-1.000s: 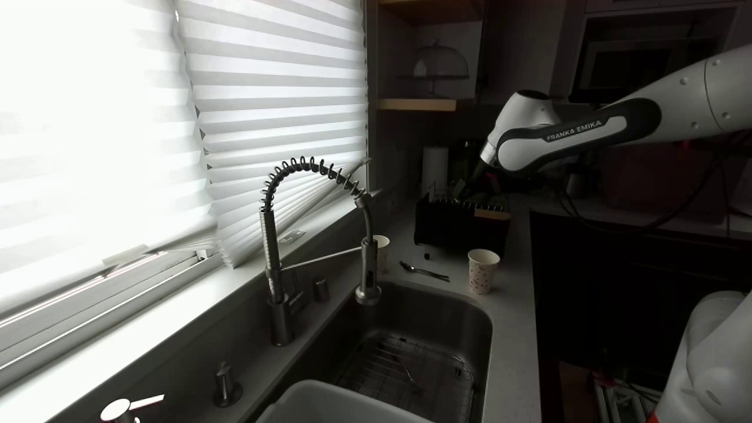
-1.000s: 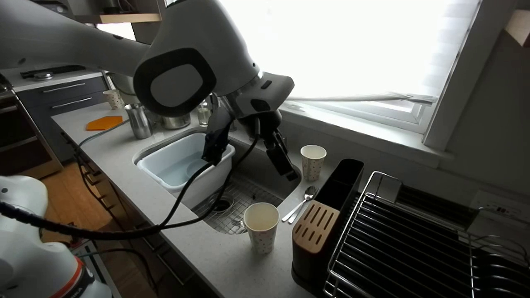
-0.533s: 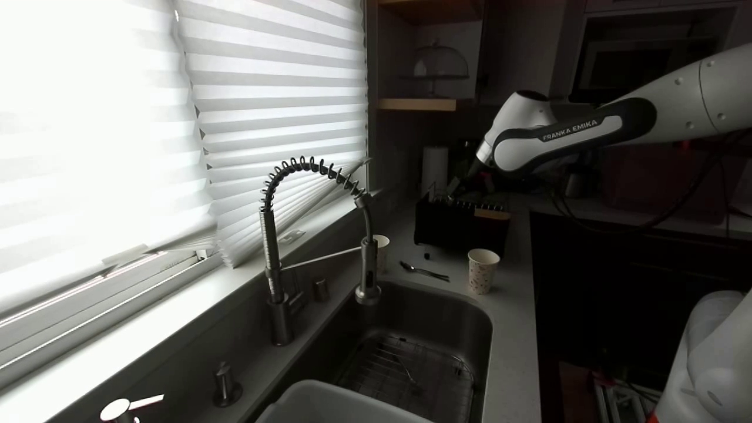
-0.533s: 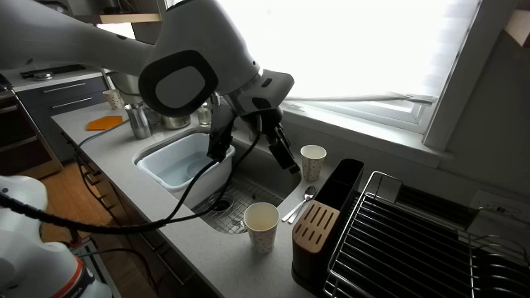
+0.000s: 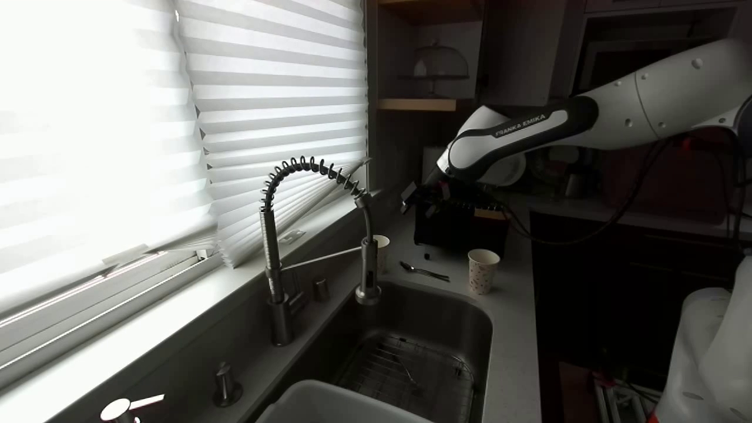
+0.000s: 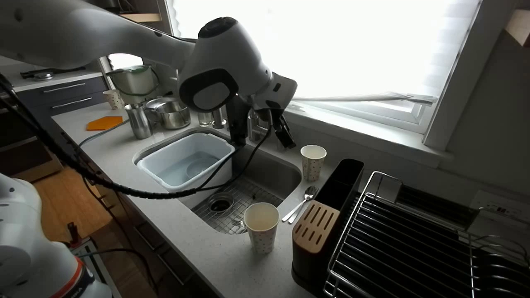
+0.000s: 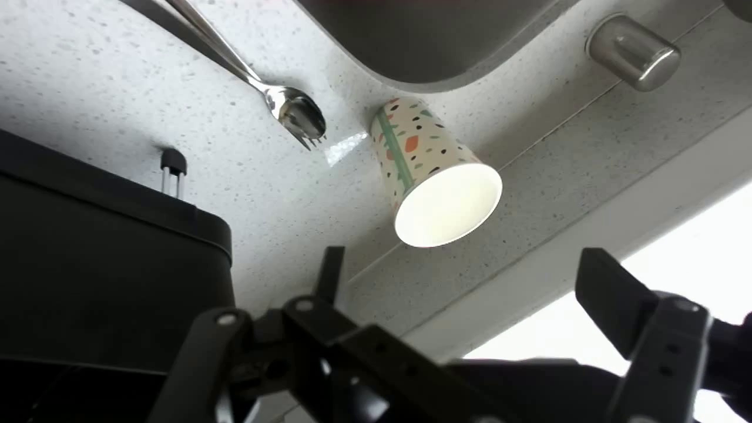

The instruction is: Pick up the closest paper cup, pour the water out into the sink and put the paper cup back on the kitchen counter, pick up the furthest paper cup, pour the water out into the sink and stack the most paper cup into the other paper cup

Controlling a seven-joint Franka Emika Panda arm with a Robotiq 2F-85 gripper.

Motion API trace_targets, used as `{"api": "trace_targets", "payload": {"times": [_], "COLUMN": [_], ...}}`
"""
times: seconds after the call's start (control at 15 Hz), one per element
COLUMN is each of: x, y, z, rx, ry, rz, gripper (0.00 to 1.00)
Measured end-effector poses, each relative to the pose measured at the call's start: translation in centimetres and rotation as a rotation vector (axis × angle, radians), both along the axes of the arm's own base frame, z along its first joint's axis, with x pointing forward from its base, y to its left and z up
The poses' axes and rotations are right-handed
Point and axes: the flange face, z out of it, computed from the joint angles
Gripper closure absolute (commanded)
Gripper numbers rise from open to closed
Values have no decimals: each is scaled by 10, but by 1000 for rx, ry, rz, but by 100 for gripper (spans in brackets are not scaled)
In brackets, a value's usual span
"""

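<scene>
Ahead of the hand (image 7: 464,259) in the wrist view, the window-side cup (image 7: 418,144) stands on the table (image 7: 264,182), facing the gap between the fingers (image 7: 608,294) but not touching them. The fingers are spread wide and hold nothing. Just beside the cup, the sink (image 7: 429,35) begins; a spoon (image 7: 299,114) lies near, off to one side of the hand's line. In an exterior view the hand has just swung closer to the faucet (image 5: 368,267) and the blind (image 5: 276,88), while the window-side cup stays in place. In an exterior view the front cup (image 6: 261,231) stands upright, lower than the hand and well apart from it, likewise unmoved. The swing suggests a reach for the window-side cup, with grip and lift yet to come. Whether either cup holds water cannot be told.
</scene>
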Motion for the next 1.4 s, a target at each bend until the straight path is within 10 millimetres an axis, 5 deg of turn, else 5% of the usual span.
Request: {"api": "trace_targets", "payload": {"times": [0.6,1.4], "x": [62,95], "y": [-30,-56], "z": [-49,-91], "rx": [4,4], "ry": [25,79], "rz": [19,10], "gripper": [0,0]}}
